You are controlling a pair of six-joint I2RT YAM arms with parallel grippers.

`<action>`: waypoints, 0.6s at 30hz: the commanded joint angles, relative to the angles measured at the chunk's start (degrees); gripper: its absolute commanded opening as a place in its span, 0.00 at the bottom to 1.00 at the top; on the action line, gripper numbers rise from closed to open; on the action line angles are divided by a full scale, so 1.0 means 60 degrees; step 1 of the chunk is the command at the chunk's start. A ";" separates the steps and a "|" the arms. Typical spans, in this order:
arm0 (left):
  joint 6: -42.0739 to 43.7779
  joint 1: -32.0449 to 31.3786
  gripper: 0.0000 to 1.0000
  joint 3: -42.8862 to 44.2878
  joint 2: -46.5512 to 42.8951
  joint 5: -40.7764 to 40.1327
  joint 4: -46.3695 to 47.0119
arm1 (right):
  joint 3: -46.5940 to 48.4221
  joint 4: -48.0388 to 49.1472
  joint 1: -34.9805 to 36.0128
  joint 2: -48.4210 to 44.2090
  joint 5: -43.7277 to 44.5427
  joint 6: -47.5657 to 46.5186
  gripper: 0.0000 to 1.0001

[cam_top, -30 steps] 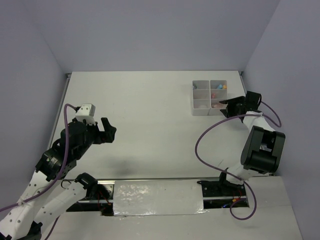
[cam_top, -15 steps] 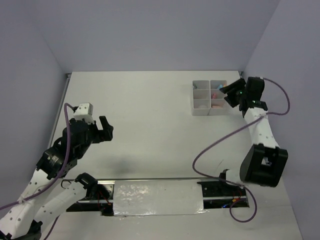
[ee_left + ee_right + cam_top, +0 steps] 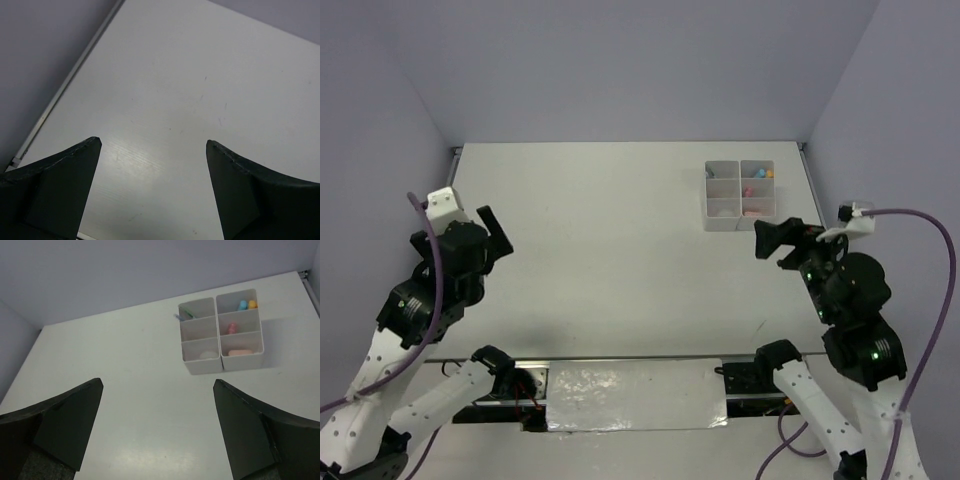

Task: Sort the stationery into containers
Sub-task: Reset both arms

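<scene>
The containers are two white divided boxes (image 3: 738,195) at the far right of the table, seen whole in the right wrist view (image 3: 220,332). Their compartments hold the stationery: a blue stick (image 3: 242,305) and an orange stick (image 3: 252,304), a pink stick (image 3: 232,328), a tan block (image 3: 240,352), a white tape ring (image 3: 207,354) and teal pens (image 3: 186,314). My right gripper (image 3: 770,245) (image 3: 158,383) hangs open and empty, short of the boxes on their near side. My left gripper (image 3: 498,235) (image 3: 153,142) is open over bare table at the left.
Grey walls close in the table on the left, far and right sides. The table's left edge strip (image 3: 65,85) runs close to my left gripper. Cable slots and foil tape (image 3: 635,395) lie between the arm bases.
My right arm has drawn back from over the boxes toward the near side, and its jaws have opened wide. My left arm has pulled back to the left.
</scene>
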 commanded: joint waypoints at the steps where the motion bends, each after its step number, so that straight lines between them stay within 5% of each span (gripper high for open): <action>1: 0.0308 0.0061 0.99 0.0614 -0.0411 -0.0984 -0.0093 | 0.0219 -0.1487 0.0702 -0.0863 0.0703 -0.0647 1.00; 8: -0.0173 0.0061 0.99 0.0206 -0.2197 -0.0561 -0.0635 | 0.1888 -0.3213 0.0777 -0.1905 0.0234 -0.1585 1.00; 18: -0.0308 0.0047 0.99 -0.1245 -0.4470 -0.0633 0.0009 | 0.1509 -0.3098 0.0778 -0.2258 0.0835 -0.1747 1.00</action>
